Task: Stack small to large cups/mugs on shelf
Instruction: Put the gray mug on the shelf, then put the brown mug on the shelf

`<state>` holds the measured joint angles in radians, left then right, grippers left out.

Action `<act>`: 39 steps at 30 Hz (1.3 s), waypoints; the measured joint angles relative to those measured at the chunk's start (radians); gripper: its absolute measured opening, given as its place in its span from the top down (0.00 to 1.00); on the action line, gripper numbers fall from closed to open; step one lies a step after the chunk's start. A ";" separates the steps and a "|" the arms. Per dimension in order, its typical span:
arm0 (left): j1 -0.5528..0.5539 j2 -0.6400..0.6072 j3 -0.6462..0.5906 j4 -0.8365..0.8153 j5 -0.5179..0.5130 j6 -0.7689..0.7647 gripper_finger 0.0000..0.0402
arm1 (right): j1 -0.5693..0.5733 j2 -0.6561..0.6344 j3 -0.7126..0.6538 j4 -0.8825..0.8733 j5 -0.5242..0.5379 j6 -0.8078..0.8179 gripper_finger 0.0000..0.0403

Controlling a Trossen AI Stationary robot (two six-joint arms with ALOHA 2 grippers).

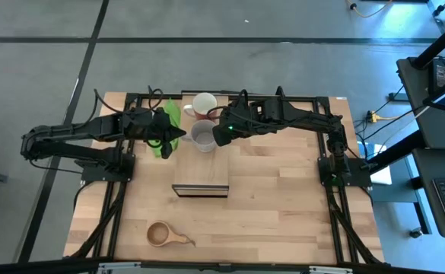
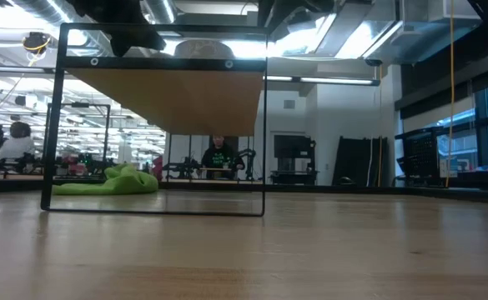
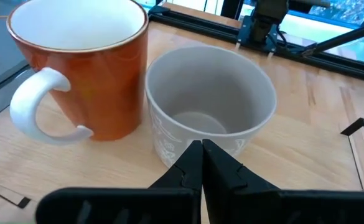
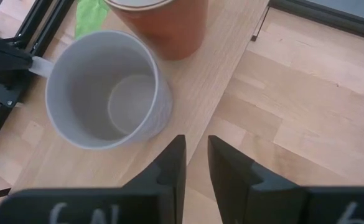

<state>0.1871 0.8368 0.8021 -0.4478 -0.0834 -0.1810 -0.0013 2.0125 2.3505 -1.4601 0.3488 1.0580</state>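
The grey mug (image 1: 204, 137) stands upright on the shelf at the far middle, with the red mug (image 1: 205, 104) just behind it. My left gripper (image 1: 180, 137) is shut at the grey mug's left side, where its handle is. My right gripper (image 1: 219, 137) is at the mug's right side, its fingers a little apart and empty (image 4: 196, 152). The shelf (image 1: 201, 185) stands at mid-table. The small wooden cup (image 1: 161, 234) rests on its base near the front edge. My left gripper is shut on the grey mug's handle (image 4: 42, 65), which runs into its fingertips in the right wrist view. In its own wrist view the shut fingers (image 3: 188, 163) hide the handle. The fingers come about level from the table's left. The mug (image 3: 210, 106) stands upright on the shelf.
A green cloth (image 1: 167, 122) lies under my left arm at the far left. The red mug (image 3: 88, 68) stands close beside the grey one, its white handle toward the left. In the low view the shelf (image 2: 168, 100) is a raised plank on a black frame. People are in the room beyond.
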 joint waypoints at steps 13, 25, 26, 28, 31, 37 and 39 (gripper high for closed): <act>0.000 -0.052 -0.001 -0.006 0.016 -0.022 1.00 | 0.005 0.000 0.000 -0.002 -0.007 -0.001 0.83; -0.096 -0.333 -0.001 -0.236 0.133 -0.233 1.00 | 0.035 0.000 0.000 -0.006 0.038 -0.017 0.83; -0.111 -0.355 -0.001 -0.263 0.133 -0.262 1.00 | 0.035 0.000 0.000 -0.006 0.029 -0.021 0.83; -0.140 -0.389 -0.001 -0.311 0.135 -0.312 1.00 | 0.034 0.000 0.000 -0.006 0.003 -0.031 0.83; -0.189 -0.420 -0.001 -0.379 0.149 -0.365 1.00 | 0.037 0.000 0.000 -0.005 -0.038 -0.042 0.83; -0.306 -0.429 -0.001 -0.374 0.161 -0.446 1.00 | 0.076 0.000 0.000 -0.003 -0.041 -0.039 0.83; -0.348 -0.418 -0.001 -0.304 0.162 -0.465 1.00 | 0.094 0.000 0.000 -0.003 -0.025 -0.029 0.83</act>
<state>-0.1609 0.4183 0.8013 -0.7516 0.0784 -0.6463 0.0922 2.0129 2.3505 -1.4628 0.3242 1.0288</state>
